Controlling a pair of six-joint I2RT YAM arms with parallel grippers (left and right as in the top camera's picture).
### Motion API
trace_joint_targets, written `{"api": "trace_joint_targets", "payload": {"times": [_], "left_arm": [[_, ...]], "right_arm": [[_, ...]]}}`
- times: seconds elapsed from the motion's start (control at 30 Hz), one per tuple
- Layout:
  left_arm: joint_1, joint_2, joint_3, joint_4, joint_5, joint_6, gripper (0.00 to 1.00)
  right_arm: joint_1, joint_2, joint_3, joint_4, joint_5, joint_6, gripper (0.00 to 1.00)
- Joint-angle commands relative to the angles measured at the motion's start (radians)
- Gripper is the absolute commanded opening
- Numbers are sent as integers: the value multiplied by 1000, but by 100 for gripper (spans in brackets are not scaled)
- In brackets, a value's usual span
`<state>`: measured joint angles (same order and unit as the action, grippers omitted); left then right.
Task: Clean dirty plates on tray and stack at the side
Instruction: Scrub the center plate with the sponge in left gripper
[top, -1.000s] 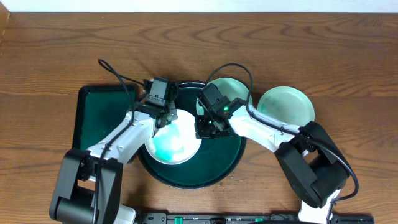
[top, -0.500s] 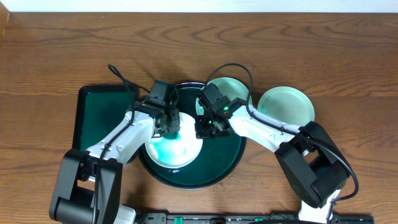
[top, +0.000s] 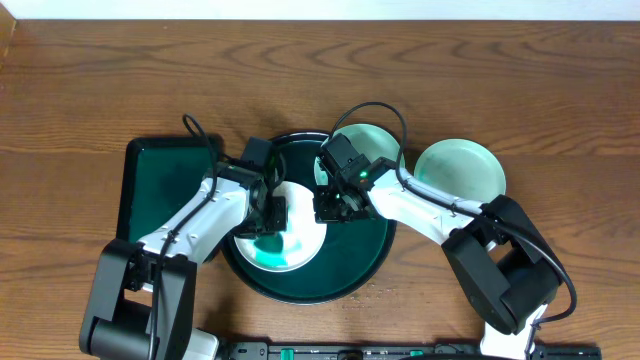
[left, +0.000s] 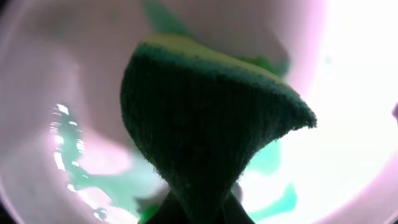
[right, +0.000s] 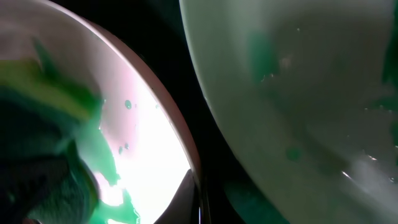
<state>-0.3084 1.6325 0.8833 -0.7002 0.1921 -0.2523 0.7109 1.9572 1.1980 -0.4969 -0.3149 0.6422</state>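
Tray (top: 362, 255): front plate (top: 300, 243) smeared, mid-scrub under sponge (left: 205, 124) clamped in left pincer (top: 271, 212); right pincer (top: 333, 210) at its rim, closed; second plate (top: 378, 142) smeared, on tray; third plate (top: 462, 170) seemingly clean, on counter (top: 100, 80) beside; stack unstarted.

I seem to be working in a robotics lab: a left arm (top: 185, 228) and a right arm (top: 430, 212) stand at a wood-grain counter (top: 100, 80), with a pale wall (top: 320, 8) behind.

You could read no text, label, brand, number or sign in any view; the dark strip (top: 400, 352) below the tray (top: 362, 256) showed only marks too blurred to decipher.
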Motion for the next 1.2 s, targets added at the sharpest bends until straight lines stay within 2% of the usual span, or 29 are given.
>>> {"api": "trace_joint_targets", "payload": {"times": [0.0,0.07,0.17,0.3,0.37,0.43,0.5,0.57,0.67,0.9,0.93,1.07,1.17], "left_arm": [[1,14,-12,-7,129,143,7],[1,14,-12,16,175,211,7],[2,14,-12,60,101,203,7],[2,14,-12,97,-182,39,7],[2,14,-12,94,-377,-92,7],[2,14,-12,77,-459,-154,7],[2,14,-12,48,-473,-173,7],[2,14,-12,11,-455,-172,7],[2,14,-12,-46,-336,-150,7],[2,13,-11,-23,285,179,7],[2,13,-11,-11,338,202,7],[3,13,-11,66,361,208,7],[4,13,-11,131,292,206,7]], "right_arm": [[-6,20,14,0,-1,-8,1],[-6,20,14,0,-1,-8,1],[-7,20,14,-1,-5,-8,1],[-10,20,14,-2,-5,-8,1],[-10,20,14,-2,-8,-8,1],[-10,20,14,-2,-8,-8,1],[-10,20,14,-1,-8,-8,1],[-11,20,14,-1,-8,-8,1],[-14,20,14,-2,-8,-8,1],[-16,20,14,-8,-10,-12,1],[-16,20,14,-9,-14,-12,1],[-18,20,14,-9,-27,-23,1],[-21,20,14,-9,-28,-23,1]]}}
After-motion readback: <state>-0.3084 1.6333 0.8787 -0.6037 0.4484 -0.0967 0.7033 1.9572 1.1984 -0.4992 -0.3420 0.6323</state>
